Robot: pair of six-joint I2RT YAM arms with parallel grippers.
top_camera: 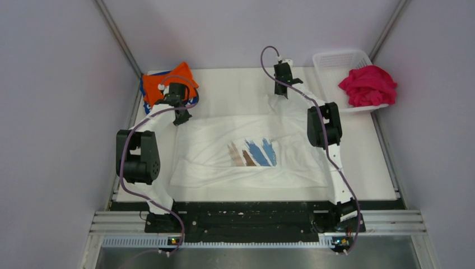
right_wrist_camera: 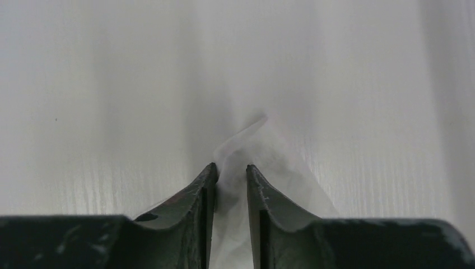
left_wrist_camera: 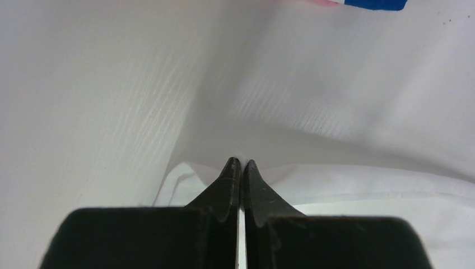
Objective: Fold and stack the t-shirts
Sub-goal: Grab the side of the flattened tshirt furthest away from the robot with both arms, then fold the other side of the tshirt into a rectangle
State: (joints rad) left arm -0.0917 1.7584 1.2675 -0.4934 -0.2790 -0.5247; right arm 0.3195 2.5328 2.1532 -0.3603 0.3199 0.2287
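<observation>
The white t-shirt (top_camera: 246, 151) with blue and brown brush strokes lies spread on the table, print facing up. My left gripper (top_camera: 182, 119) is shut on its far left corner; in the left wrist view (left_wrist_camera: 241, 162) the jaws pinch thin white cloth (left_wrist_camera: 347, 190). My right gripper (top_camera: 282, 92) is closing on the shirt's far right corner, a bunch of white cloth (right_wrist_camera: 263, 151) between its fingers (right_wrist_camera: 231, 168). An orange t-shirt (top_camera: 168, 84) lies on a blue-patterned one at the far left corner. A magenta-pink t-shirt (top_camera: 368, 84) hangs over the basket.
A white mesh basket (top_camera: 336, 59) stands at the far right corner of the table. Grey walls enclose the table on three sides. A strip of blue cloth (left_wrist_camera: 375, 4) shows at the top of the left wrist view.
</observation>
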